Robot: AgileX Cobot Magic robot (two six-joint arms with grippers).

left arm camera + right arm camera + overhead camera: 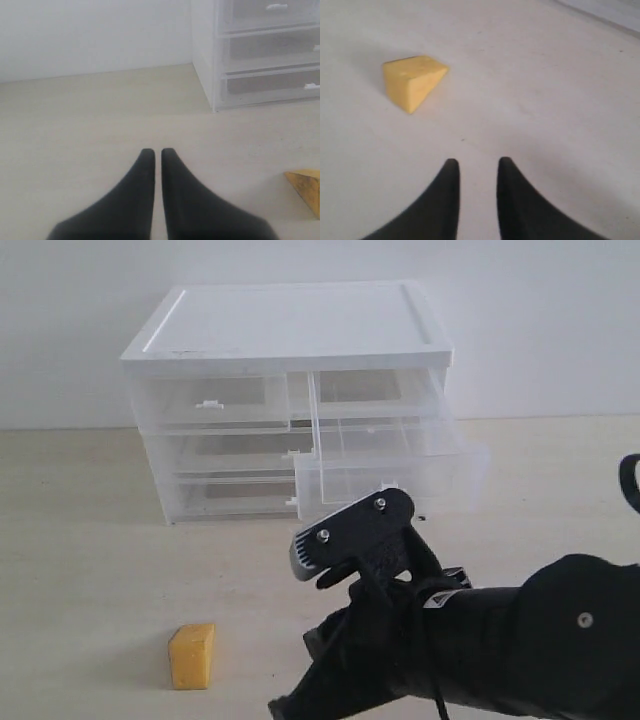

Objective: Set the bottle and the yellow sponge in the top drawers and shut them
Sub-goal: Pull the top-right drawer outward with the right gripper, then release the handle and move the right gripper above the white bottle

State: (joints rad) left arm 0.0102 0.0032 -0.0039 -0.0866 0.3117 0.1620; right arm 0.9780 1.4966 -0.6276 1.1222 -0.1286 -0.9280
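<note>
Both hold nothing: the left black gripper (156, 151) all but closed, the right black gripper (477, 165) slightly parted — widen it, then straddle the orange-yellow foam wedge (412, 80) squarely before lowering.

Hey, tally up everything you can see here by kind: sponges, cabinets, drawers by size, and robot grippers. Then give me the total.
yellow sponge: 1
cabinet: 1
small top drawers: 2, closed left drawer and pulled-out right drawer
wide drawers: 2, upper wide drawer and lower wide drawer
grippers: 2, left gripper and right gripper
Total: 8
</note>
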